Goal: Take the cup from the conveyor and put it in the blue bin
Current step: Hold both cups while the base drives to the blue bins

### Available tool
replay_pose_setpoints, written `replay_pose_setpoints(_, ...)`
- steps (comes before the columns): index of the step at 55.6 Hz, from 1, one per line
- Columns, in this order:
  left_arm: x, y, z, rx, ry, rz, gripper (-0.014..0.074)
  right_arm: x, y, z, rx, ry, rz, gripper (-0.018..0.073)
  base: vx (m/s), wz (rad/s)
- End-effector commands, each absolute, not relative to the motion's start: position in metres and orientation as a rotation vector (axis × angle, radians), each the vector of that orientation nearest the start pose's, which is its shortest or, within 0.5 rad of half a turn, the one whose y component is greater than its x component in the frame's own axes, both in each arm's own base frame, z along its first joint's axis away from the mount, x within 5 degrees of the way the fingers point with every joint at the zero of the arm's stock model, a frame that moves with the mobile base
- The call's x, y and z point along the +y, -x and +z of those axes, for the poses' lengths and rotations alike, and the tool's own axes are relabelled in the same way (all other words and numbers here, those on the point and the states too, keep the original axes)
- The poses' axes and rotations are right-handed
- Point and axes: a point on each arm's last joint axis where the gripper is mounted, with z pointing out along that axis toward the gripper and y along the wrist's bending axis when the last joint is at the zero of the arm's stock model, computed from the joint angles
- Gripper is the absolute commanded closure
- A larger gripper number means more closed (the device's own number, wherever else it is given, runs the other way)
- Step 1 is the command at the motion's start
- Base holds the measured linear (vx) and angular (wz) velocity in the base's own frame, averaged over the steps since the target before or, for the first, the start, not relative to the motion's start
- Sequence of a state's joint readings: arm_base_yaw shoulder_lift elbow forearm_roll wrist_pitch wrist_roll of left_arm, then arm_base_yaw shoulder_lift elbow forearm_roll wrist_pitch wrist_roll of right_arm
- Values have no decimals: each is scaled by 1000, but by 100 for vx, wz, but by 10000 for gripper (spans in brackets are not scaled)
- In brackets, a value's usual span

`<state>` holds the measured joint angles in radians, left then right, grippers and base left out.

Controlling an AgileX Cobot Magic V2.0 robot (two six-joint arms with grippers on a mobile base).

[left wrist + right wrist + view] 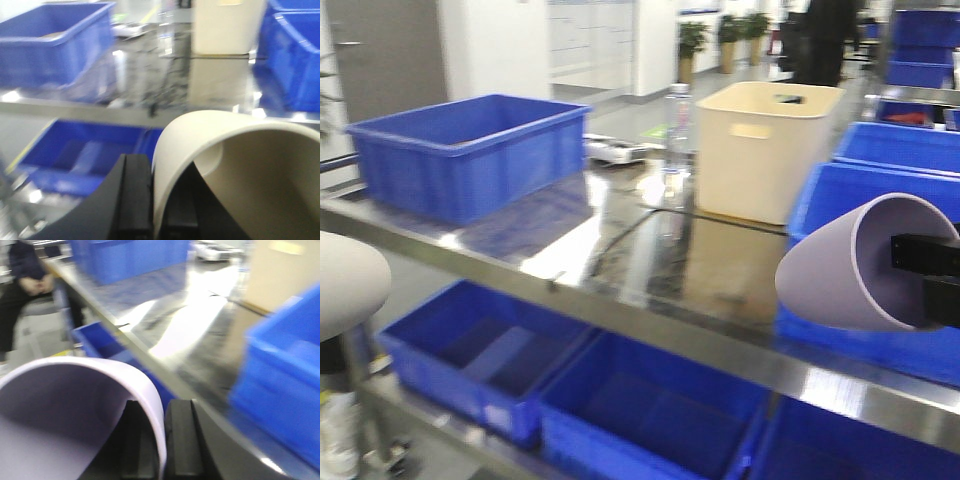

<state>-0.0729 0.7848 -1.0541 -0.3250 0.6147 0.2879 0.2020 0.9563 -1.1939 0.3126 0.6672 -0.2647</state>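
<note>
My left gripper is shut on the wall of a cream cup, one finger inside and one outside; the cup shows at the far left of the front view. My right gripper is shut the same way on the rim of a lilac cup, held on its side at the right of the front view. The large blue bin stands on the steel shelf, back left, and also shows in the left wrist view. The conveyor is out of view.
A cream tub and a clear bottle stand on the steel shelf top. Blue crates fill the right side, and smaller blue shelf bins sit below. A seated person is at the far left.
</note>
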Motion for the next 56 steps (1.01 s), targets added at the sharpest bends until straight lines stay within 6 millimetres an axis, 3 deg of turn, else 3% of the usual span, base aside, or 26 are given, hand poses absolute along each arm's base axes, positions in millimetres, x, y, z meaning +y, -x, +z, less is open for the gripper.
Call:
replay_pose_setpoints(1, -27, -137, 455, 1671, -179, -221, 596, 52, -173, 468, 1744, 301, 309, 568, 30, -76)
replay_pose_setpoints(25, -27, -137, 455, 1670, -179, -221, 596, 52, -173, 468, 1744, 301, 309, 568, 28, -58)
replay_pose_setpoints(56, -27, -137, 455, 1670, -179, -221, 596, 52, -173, 468, 1744, 301, 309, 568, 23, -31)
